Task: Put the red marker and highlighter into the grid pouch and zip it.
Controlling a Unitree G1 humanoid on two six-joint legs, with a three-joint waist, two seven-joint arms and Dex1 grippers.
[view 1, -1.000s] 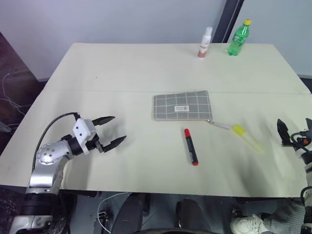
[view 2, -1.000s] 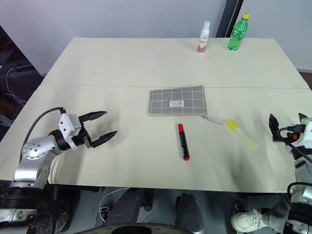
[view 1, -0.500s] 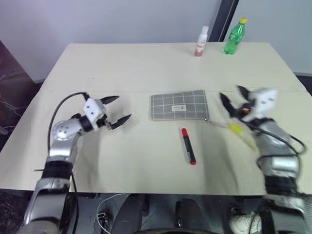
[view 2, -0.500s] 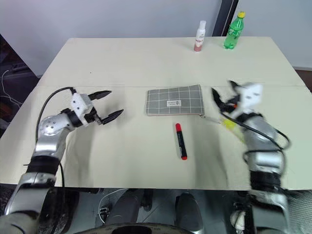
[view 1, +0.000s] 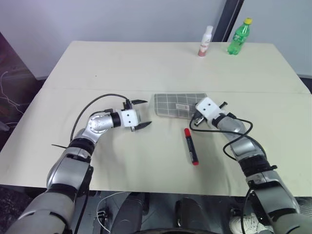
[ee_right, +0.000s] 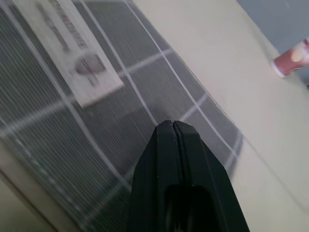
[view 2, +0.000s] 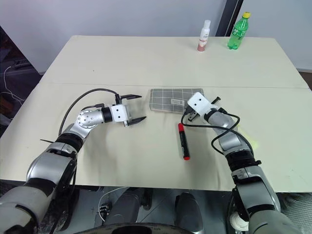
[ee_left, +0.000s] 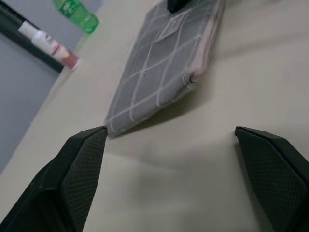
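Grid pouch lies flat near the middle of the desk, label up, and from what I can see nothing has gone into it yet. The red marker rests on the desk just nearer than the pouch, lying roughly near-to-far with its red cap towards the pouch, untouched by either of my arms. The highlighter is mostly hidden behind my right forearm; a pale yellow sliver shows on the desk to the right of that arm. My left gripper hovers just left of the pouch's left edge with its fingers spread wide and nothing between them. My right gripper sits over the right end of the pouch, fingers pressed together; the wrist view shows the closed tips right over the grid fabric, though I cannot tell whether they pinch the zipper cord or any cloth. I judge the task barely begun: the pouch must be opened, both pens picked up and slid inside, then the zip drawn shut. A pink-and-white bottle and a green bottle stand at the far edge, well apart from all this.
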